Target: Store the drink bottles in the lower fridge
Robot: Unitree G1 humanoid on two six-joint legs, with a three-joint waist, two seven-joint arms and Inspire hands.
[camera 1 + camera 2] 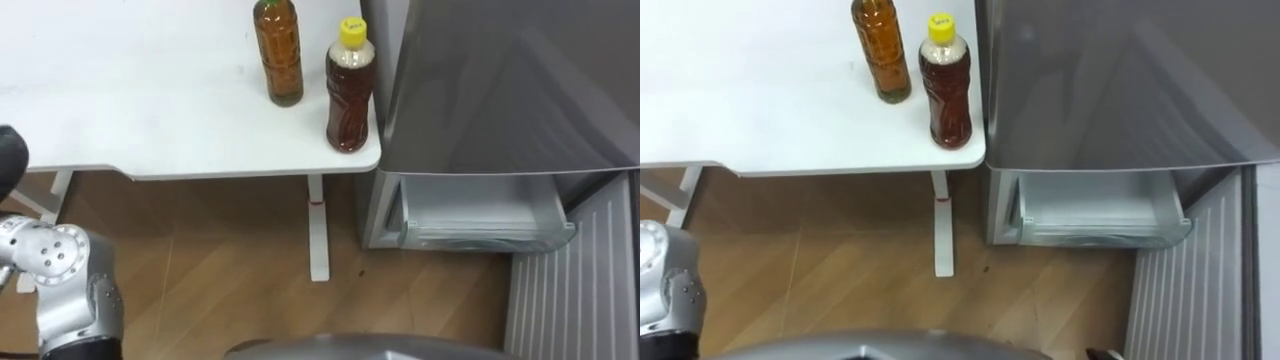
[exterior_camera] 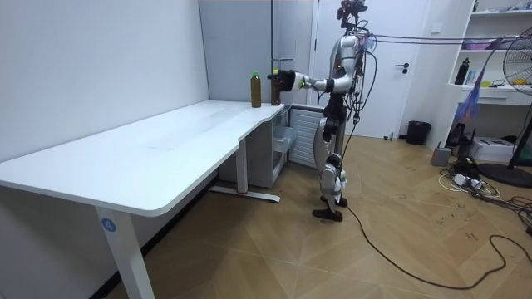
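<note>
The left hand (image 1: 10, 160) is seen just as a black lump at the edge of the left eye view, held up over the table (image 1: 150, 110) on a bent arm. How far open it is can't be told from that, sorry. In the room view it's stretched out at roughly bottle-top height, and the robot is stood upright at the table's far end, right by the fridge (image 1: 500, 80).

Both drinks are parked on the table, well apart from the hand in the eye views. The amber bottle (image 1: 279, 55) is filled with golden-brown tea. The yellow-cap bottle (image 1: 350, 95) is set just beside it, near the table corner next to the fridge, and is filled nearly to the neck with darker red-brown tea. Both are upright and not touching.

The fridge's lower compartment is open: the door (image 1: 580, 290) is swung out to the right and a pale plastic drawer (image 1: 480, 210) is exposed inside.
</note>
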